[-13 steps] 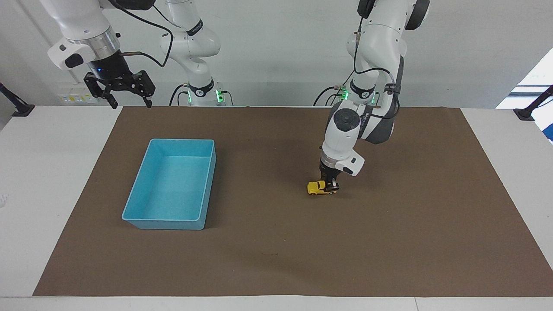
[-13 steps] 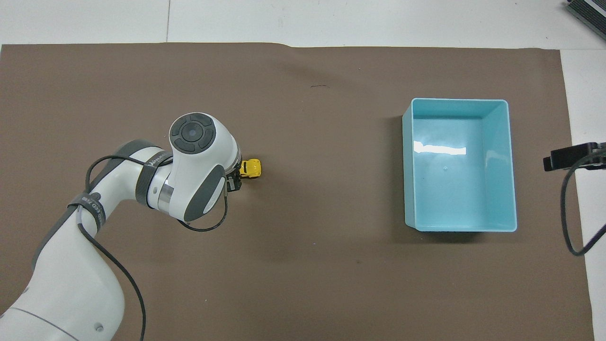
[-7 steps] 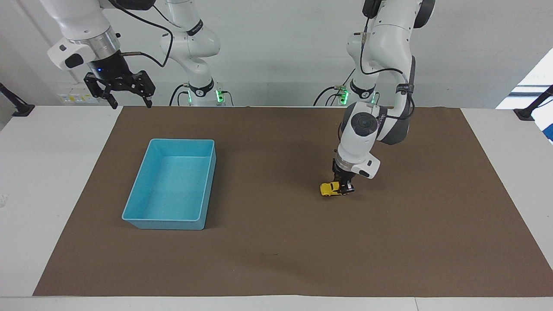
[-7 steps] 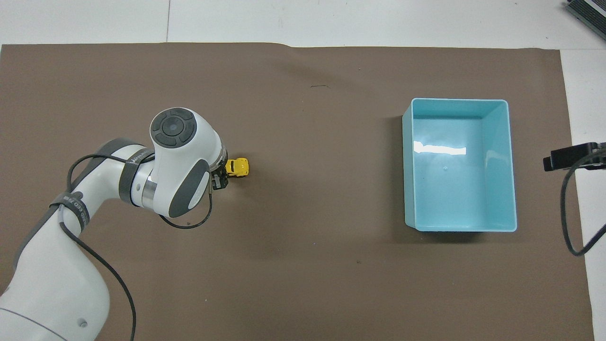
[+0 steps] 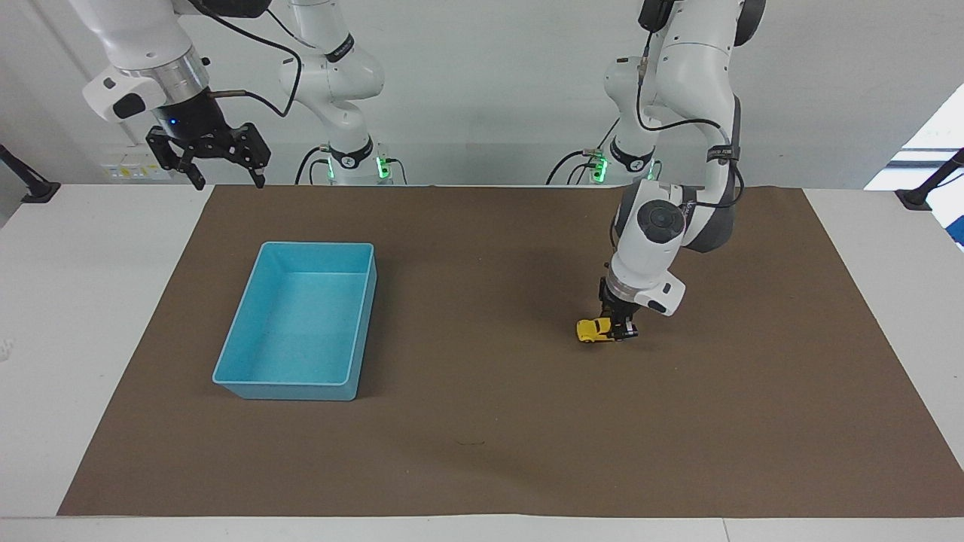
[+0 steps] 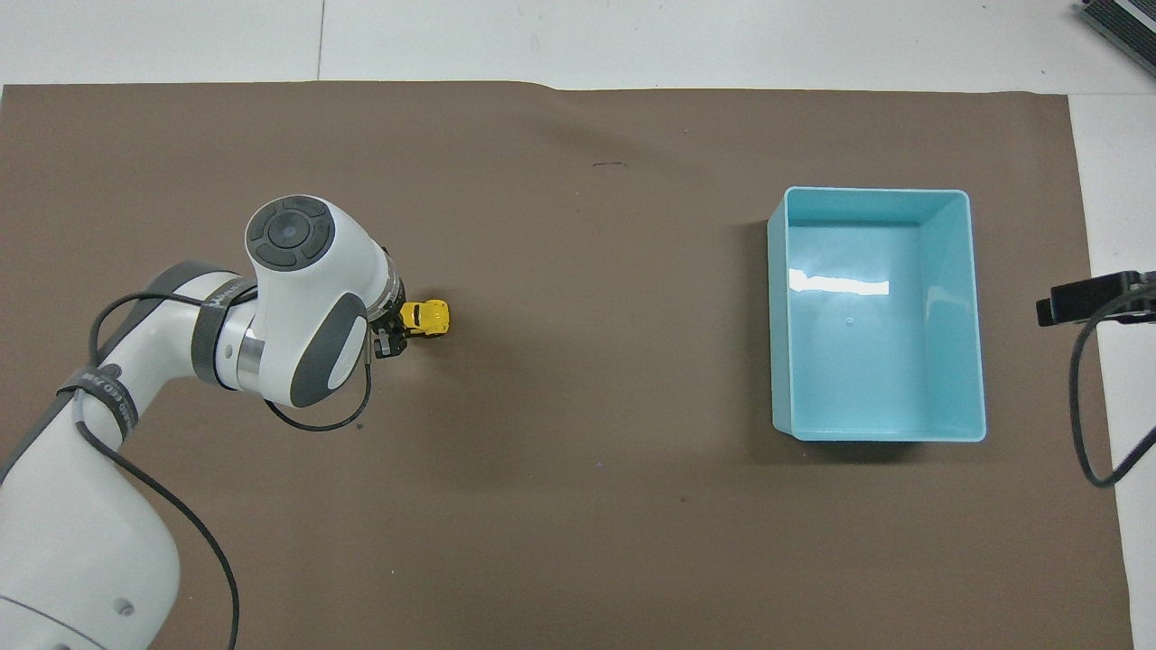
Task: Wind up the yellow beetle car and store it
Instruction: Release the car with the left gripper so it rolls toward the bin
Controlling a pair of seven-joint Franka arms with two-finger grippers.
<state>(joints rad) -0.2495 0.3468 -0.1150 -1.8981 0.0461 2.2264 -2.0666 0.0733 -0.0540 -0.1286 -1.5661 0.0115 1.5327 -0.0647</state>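
car: the yellow beetle car (image 5: 595, 330) sits wheels-down on the brown mat (image 5: 482, 452), well apart from the blue bin (image 5: 354, 316), off toward the left arm's end of the table from it

left gripper (image 5: 622, 330): right down at the mat, clamped on the back end of the car, nose of the car pointing at the bin

right gripper (image 5: 218, 154): just waiting up in the air, fingers spread, by the middle of the bin's side away from the left arm, holding nothing

bin: empty, nothing in it at all

winding: looks to me like this is the pull-back bit, car pressed to the mat with the bin in front of its nose, but can't tell how much spring is loaded

progress: early-ish I'd say. Car grabbed, that's about it

left to do: finish the wind-up, then get the car over to the bin and inside it
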